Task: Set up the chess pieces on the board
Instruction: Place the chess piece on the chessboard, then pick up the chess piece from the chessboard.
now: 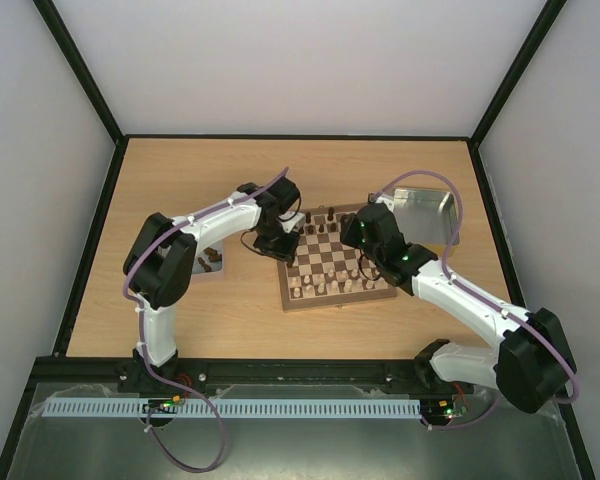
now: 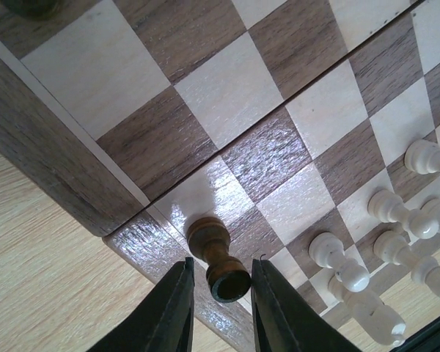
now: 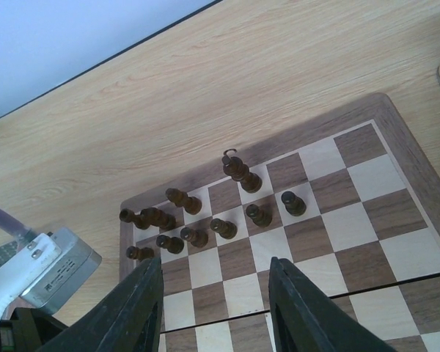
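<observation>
Between the left fingers (image 2: pixel 172 312), parted and not clamped: a dark brown piece (image 2: pixel 218 258), a rook to judge by the flat, ringed top. A gap on one side of it, near-contact on the other, so read as loosely straddled rather than gripped. Standing on a side-edge square near the board's middle fold, close against the border, base down and top toward the wrist camera. Long axis upright as far as can be told, with no clear lean. Seemingly set down already and only awaiting release.

Expect light, stiff turned wood with a slick varnish: nothing to crush, plenty to topple. Best taken across the narrow waist below the top, fingers square to the upright axis. Avoid pinching the very top, where slipping sideways looks likely. Draw away straight up along that axis to spare the base a nudge.

Off to one side in the left wrist view, pale pieces (image 2: pixel 392 209) standing close together a few squares from the rook. Beyond the border, the light wooden surface (image 2: pixel 44 242).

At the right fingers (image 3: pixel 139 312): wide apart, nothing between, hovering over mid-board. Ahead of them, the other dark pieces (image 3: pixel 222 227) clustered toward the far edge, some off their squares' centres. Judged well along, though not finished.
</observation>
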### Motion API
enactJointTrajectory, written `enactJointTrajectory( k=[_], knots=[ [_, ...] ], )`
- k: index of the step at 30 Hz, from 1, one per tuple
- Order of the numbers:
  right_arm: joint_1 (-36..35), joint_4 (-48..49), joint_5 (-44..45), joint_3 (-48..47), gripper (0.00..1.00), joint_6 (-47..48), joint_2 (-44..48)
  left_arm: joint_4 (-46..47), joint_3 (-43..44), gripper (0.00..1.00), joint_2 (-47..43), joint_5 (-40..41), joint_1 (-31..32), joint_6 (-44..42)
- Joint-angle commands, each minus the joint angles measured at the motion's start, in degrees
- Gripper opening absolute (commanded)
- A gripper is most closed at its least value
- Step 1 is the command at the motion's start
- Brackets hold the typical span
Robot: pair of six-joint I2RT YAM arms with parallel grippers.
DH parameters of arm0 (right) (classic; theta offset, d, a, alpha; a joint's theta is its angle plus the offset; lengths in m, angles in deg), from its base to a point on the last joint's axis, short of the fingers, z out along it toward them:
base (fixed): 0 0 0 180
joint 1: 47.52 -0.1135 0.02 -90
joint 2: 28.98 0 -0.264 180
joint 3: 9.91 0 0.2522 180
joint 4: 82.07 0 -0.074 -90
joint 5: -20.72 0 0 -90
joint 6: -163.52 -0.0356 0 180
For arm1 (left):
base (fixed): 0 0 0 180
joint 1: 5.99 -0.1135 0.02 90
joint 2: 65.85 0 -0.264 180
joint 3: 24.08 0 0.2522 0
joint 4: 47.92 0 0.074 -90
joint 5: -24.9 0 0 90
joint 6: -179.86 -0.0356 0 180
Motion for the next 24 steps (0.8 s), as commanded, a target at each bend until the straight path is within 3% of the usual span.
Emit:
enactJointTrajectory(
  k=[1, 10, 16, 24],
  knots=[
    [0.2, 1.1, -1.3, 0.3, 0.39, 0.8, 0.8, 0.7, 0.1, 0.27, -1.2, -0.9, -0.2, 1.4],
    [-1.0, -0.9, -12.5, -3.1, 0.49, 6.0, -5.0, 14.8, -13.0, 0.37, -14.6, -3.5, -6.8, 9.0],
    [-8.8, -5.4, -11.0, -11.2, 0.57, 11.0, -15.9, 24.4, -24.8, 0.39, -27.1, 2.3, -17.3, 16.7],
    [-13.7, -10.9, -8.8, -20.0, 0.53, 12.5, -28.3, 26.9, -34.1, 0.43, -36.8, 3.7, -28.6, 17.7]
  ],
)
